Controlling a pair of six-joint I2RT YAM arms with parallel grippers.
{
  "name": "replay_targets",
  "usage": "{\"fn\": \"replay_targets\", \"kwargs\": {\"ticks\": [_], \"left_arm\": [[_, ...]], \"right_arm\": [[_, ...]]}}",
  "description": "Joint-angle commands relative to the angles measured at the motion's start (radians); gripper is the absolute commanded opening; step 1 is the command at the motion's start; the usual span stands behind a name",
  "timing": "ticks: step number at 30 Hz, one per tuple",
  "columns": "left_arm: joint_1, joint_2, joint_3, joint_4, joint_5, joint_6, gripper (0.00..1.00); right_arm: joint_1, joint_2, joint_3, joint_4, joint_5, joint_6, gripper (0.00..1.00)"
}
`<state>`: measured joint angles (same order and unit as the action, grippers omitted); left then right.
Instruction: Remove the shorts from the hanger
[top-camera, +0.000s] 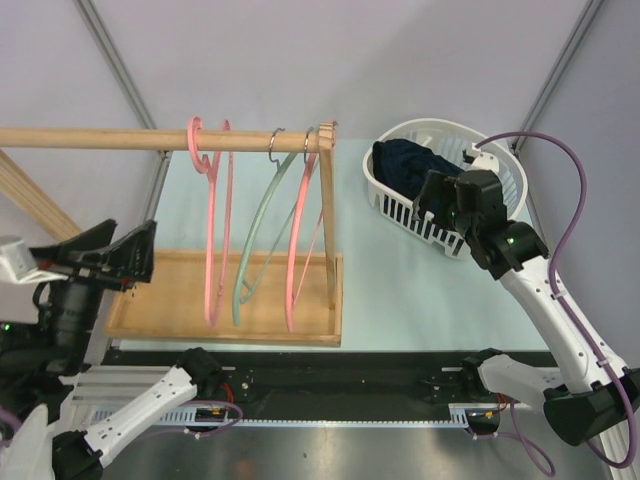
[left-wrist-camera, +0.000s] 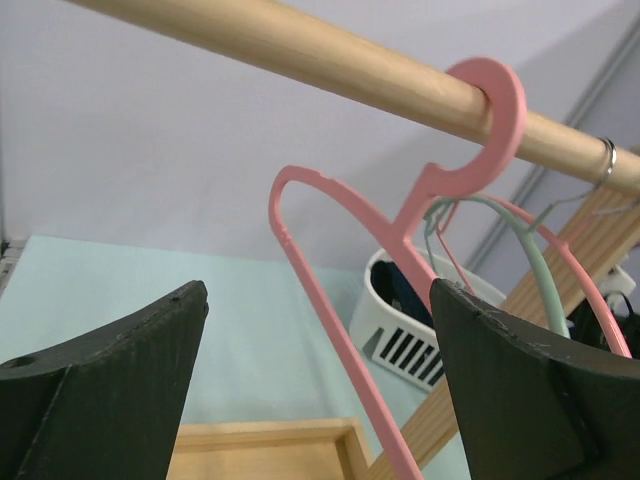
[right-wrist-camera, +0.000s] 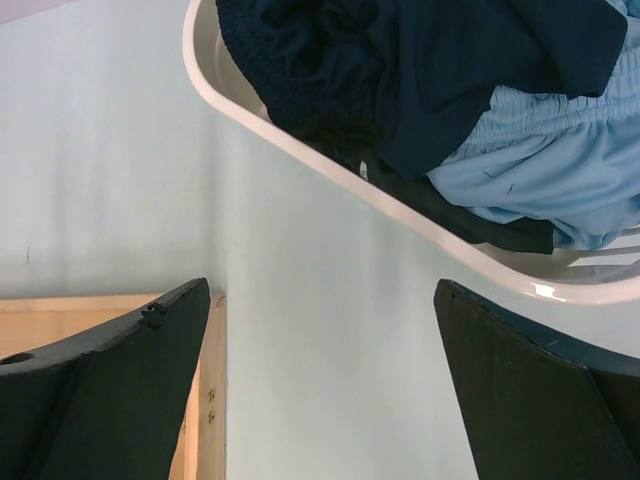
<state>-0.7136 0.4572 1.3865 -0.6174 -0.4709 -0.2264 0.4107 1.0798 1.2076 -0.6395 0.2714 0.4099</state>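
All the shorts lie in the white basket (top-camera: 495, 150) at the back right: dark navy shorts (right-wrist-camera: 400, 70) on top and light blue shorts (right-wrist-camera: 560, 150) beside them. Three bare hangers hang on the wooden rod (top-camera: 100, 138): a pink hanger (top-camera: 213, 230), a green hanger (top-camera: 258, 235) and another pink hanger (top-camera: 300, 250). My left gripper (top-camera: 150, 252) is open to the left of the rack, with the near pink hanger (left-wrist-camera: 345, 340) beyond its fingertips, untouched. My right gripper (top-camera: 445, 205) hangs open and empty over the basket's near rim (right-wrist-camera: 300, 150).
The rack's wooden base tray (top-camera: 170, 300) sits under the hangers, its corner (right-wrist-camera: 205, 400) well to the left of and below my right gripper. An upright wooden post (top-camera: 328, 215) holds up the rod's right end. Grey frame bars run behind the table.
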Motion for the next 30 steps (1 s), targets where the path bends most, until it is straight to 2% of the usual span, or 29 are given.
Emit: {"fn": "replay_targets", "kwargs": {"ticks": [1, 6, 8, 12, 13, 14, 16, 17, 20, 21, 23, 24, 27, 30], "left_arm": [[-0.004, -0.101, -0.098, -0.034, -0.133, -0.016, 0.95], [-0.004, -0.221, -0.254, -0.090, -0.143, -0.148, 0.95], [-0.004, -0.248, -0.354, -0.094, -0.132, -0.215, 0.95], [-0.004, -0.310, -0.533, -0.082, -0.081, -0.358, 0.95], [-0.004, -0.333, -0.606, -0.081, -0.074, -0.434, 0.95], [-0.004, -0.345, -0.642, -0.090, -0.074, -0.480, 0.95], [-0.004, -0.376, -0.749, -0.085, -0.054, -0.591, 0.95], [-0.004, -0.409, -0.786, -0.075, -0.049, -0.622, 0.96], [-0.004, -0.513, -0.915, -0.030, -0.008, -0.698, 0.96], [-0.004, -0.540, -0.973, -0.019, 0.004, -0.714, 0.96], [-0.004, -0.593, -1.023, -0.001, 0.035, -0.749, 0.96], [-0.004, -0.575, -1.031, -0.016, 0.041, -0.764, 0.97], [-0.004, -0.545, -1.057, 0.014, 0.087, -0.751, 0.98], [-0.004, -0.584, -1.107, 0.034, 0.127, -0.787, 0.99]], "right_arm": [[0.019, -0.017, -0.008, 0.001, 0.008, 0.007, 1.00], [0.065, -0.027, -0.042, 0.014, -0.020, 0.041, 1.00], [0.076, -0.044, -0.088, 0.035, -0.082, 0.058, 1.00], [0.118, -0.104, -0.242, 0.188, -0.210, 0.105, 1.00], [0.126, -0.119, -0.281, 0.228, -0.242, 0.133, 1.00], [0.134, -0.167, -0.380, 0.271, -0.308, 0.151, 1.00], [0.158, -0.223, -0.485, 0.420, -0.354, 0.214, 1.00], [0.169, -0.282, -0.593, 0.464, -0.380, 0.239, 1.00], [0.220, -0.385, -0.785, 0.619, -0.386, 0.337, 1.00], [0.232, -0.464, -0.840, 0.715, -0.388, 0.368, 1.00], [0.247, -0.545, -0.943, 0.800, -0.394, 0.472, 1.00], [0.247, -0.617, -1.048, 0.867, -0.393, 0.506, 1.00], [0.247, -0.757, -1.205, 0.955, -0.388, 0.622, 1.00], [0.249, -0.861, -1.302, 0.983, -0.390, 0.702, 1.00]]}}
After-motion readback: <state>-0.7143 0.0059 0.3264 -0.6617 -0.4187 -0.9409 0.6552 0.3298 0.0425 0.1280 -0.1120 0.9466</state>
